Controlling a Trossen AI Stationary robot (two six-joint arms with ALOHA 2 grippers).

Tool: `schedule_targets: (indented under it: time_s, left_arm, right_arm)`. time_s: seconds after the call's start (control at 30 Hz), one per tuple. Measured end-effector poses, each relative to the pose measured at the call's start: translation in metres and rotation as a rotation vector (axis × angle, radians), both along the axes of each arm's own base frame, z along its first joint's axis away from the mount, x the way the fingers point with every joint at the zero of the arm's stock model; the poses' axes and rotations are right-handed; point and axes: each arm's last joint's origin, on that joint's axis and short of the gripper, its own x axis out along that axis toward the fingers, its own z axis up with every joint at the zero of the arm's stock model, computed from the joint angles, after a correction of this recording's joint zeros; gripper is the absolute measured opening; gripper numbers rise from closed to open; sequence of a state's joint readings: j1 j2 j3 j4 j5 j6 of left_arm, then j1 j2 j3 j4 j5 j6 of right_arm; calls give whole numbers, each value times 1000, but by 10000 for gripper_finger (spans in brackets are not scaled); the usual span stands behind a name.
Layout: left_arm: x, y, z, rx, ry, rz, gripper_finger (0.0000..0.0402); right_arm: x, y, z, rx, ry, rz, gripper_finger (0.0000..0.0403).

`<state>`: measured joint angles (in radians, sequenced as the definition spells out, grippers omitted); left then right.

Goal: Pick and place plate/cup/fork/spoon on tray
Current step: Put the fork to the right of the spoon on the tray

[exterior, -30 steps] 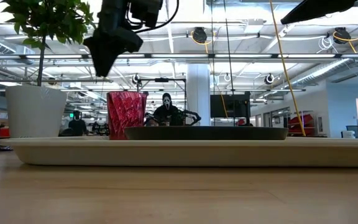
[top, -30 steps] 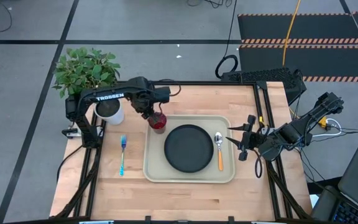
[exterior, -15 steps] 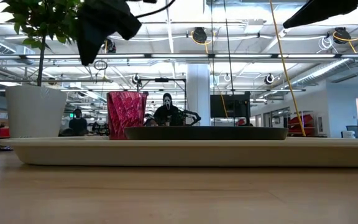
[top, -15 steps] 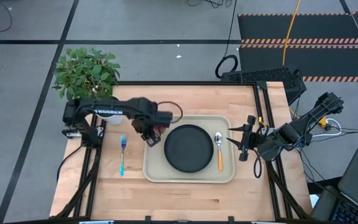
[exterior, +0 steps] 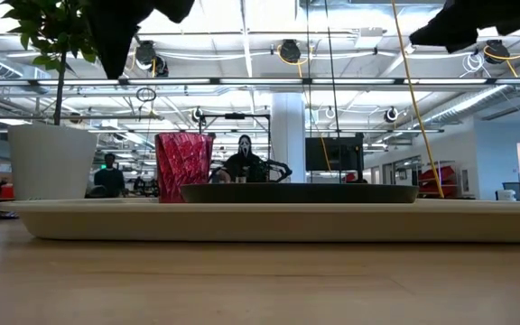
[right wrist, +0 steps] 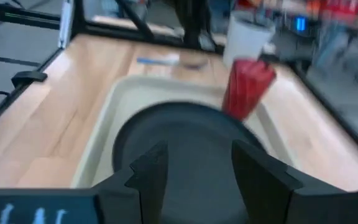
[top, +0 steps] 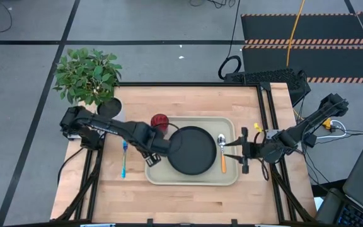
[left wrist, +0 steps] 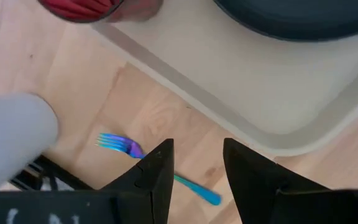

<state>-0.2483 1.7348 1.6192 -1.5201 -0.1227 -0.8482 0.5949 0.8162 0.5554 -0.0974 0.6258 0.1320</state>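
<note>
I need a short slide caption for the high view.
Plate, cup, spoon on tray; fork on table.

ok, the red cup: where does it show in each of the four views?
High view: cup at the tray's far left corner, beside the plate.
Low view: cup left of centre, behind the tray rim, right of the white pot.
Left wrist view: only part of it, cut off at the frame edge.
Right wrist view: cup beyond the plate.
Shared landmark: the plate, next to the cup in every view.
</note>
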Motion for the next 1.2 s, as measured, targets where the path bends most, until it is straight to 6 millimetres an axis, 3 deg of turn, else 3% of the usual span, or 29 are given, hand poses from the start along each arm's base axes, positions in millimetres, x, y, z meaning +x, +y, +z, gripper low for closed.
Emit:
schedule_targets:
  time_s: [0.23, 0.47, 0.67, 0.9, 1.03, 1.2]
  left_arm:
    - [-13, -24, 1, 65, 4, 102, 143]
    - [-47, -38, -3, -34, -11, 217, 143]
    - [-80, -32, -34, -107, 19, 368, 143]
    - [-94, -13, -77, -136, -14, 442, 143]
    - [-111, 0, -100, -154, 117, 502, 143]
    - [-124, 7, -111, -148, 116, 593, 143]
  right_arm:
    - [2, 1, -12, -33, -197, 21, 169]
    - [1, -2, -11, -59, -203, -69, 169]
    - [1, -4, -11, -77, -203, -113, 169]
    - [1, -4, -11, -103, -200, -108, 169]
    - [1, -5, -11, -123, -203, -165, 169]
    - [1, -6, -10, -115, -207, -182, 169]
